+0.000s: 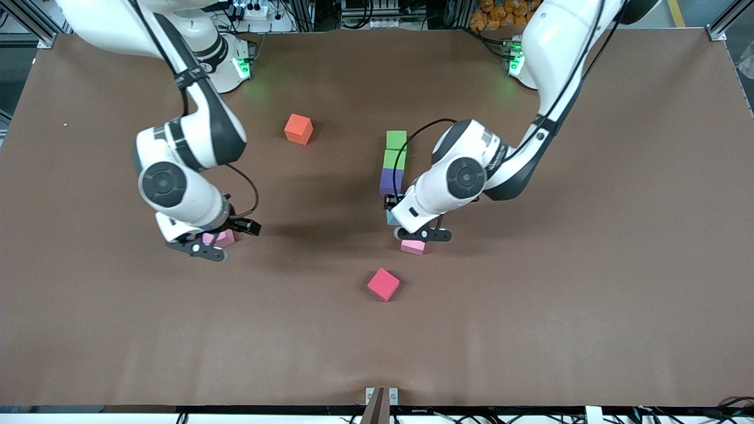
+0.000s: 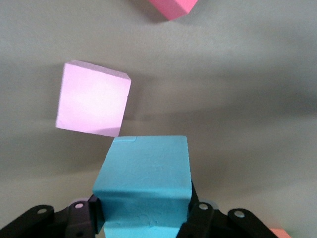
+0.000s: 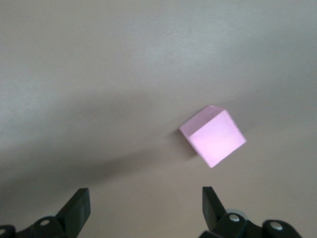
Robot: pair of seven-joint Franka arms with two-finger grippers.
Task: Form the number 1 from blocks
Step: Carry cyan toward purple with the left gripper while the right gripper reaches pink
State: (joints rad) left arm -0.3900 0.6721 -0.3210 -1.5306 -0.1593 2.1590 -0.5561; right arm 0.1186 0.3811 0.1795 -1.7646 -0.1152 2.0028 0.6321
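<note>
A: Red block is sitting nearest the camera, loose, with one pink block just above it in the view.

B: And the column?

A: Green, green, purple are lining up toward the camera. Left gripper is clamping the light blue block over the slot just under purple.

B: Right gripper?

A: Hanging wide open over the other pink block, nothing held.
</note>
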